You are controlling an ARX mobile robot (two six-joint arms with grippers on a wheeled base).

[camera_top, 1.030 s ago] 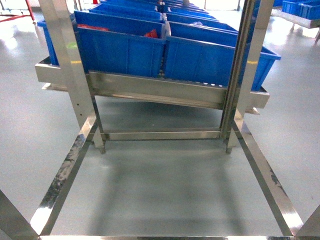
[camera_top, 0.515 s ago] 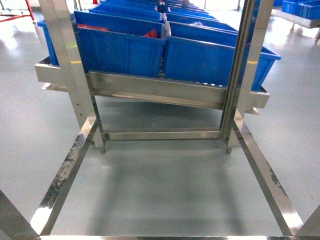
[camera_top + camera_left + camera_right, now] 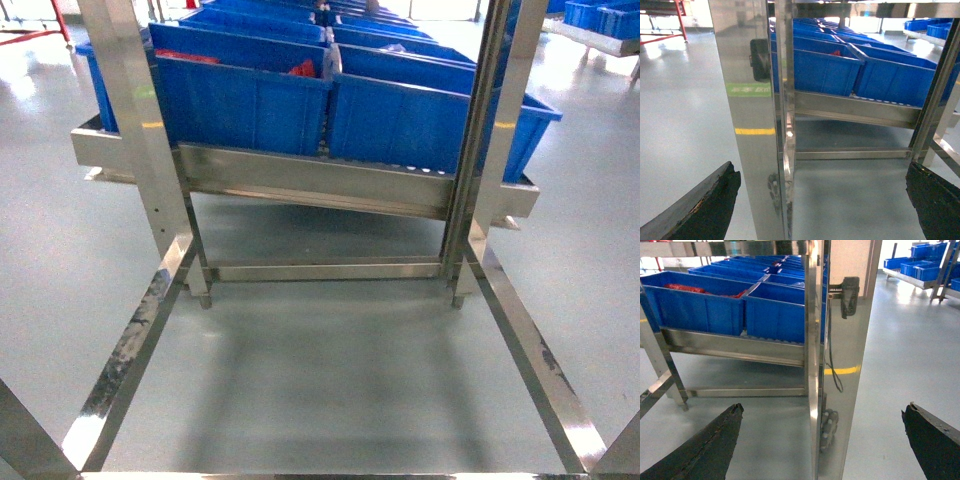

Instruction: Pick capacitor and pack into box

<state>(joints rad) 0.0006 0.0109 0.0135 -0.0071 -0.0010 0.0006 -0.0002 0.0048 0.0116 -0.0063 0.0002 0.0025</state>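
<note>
Item one, my left gripper: fingers spread wide at the bottom corners of the left wrist view, holding nothing, touching nothing; a steel upright stands between them.

Item two, my right gripper: fingers likewise wide apart, empty; another steel post with a dark fitting and cable on it stands ahead.

Item three, floor: grey, glossy, framed by the rack's low steel rails.

Item four, rack shelf: slanted, carrying rows of blue crates; red contents show in one.

Item five, far room: more blue crates on another rack.

Capacitor and box: I see neither in any view.

Against the earlier head frames, nothing has shifted.
</note>
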